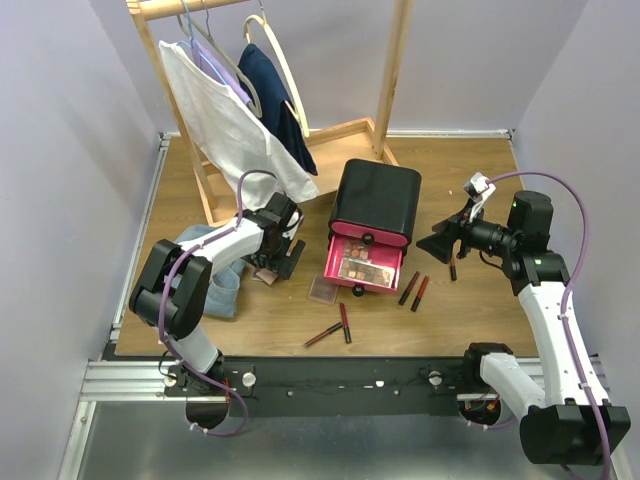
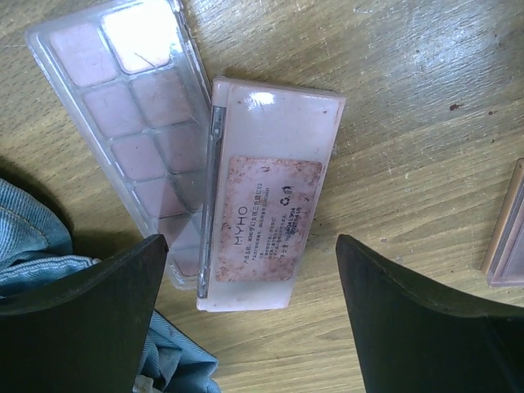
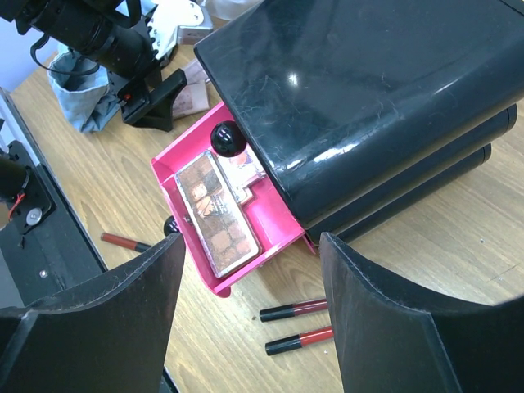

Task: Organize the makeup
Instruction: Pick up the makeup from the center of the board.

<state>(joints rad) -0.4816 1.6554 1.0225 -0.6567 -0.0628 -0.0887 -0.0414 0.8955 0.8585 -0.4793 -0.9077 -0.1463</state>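
Left gripper (image 2: pixel 250 246): jaws wide, nothing held. My fingers (image 2: pixel 82 319) straddle the near end of a pink eyeshadow palette (image 2: pixel 266 221), MYHO label up, flat on the wooden table (image 2: pixel 426 98). There's a gap on both sides and no contact that I can see. At its 9 o'clock, edge to edge, is a clear tray of eyeshadow pans (image 2: pixel 131 123); hinged half or separate item, can't tell. Blue denim cloth (image 2: pixel 33 237) is at 8 o'clock. A second palette edge (image 2: pixel 508 237) is at 3 o'clock, apart.

Right gripper (image 3: pixel 252 241): jaws apart, empty, off the table, aimed at the black box (image 3: pixel 368 98) from its 3 o'clock. One pink drawer (image 3: pixel 278 221) is pulled out. It holds a brown-toned palette (image 3: pixel 217 217), with a paler case (image 3: pixel 241 172) just beside it near the black knob (image 3: pixel 227 137).

Top view: a loose palette (image 1: pixel 323 290) sits at the drawer's 8 o'clock. One lip tube (image 1: pixel 345 322) and a second tube (image 1: pixel 323 335) lie at the box's 6 o'clock. A third tube (image 1: pixel 409 288) and a fourth tube (image 1: pixel 420 293) lie at 5 o'clock.
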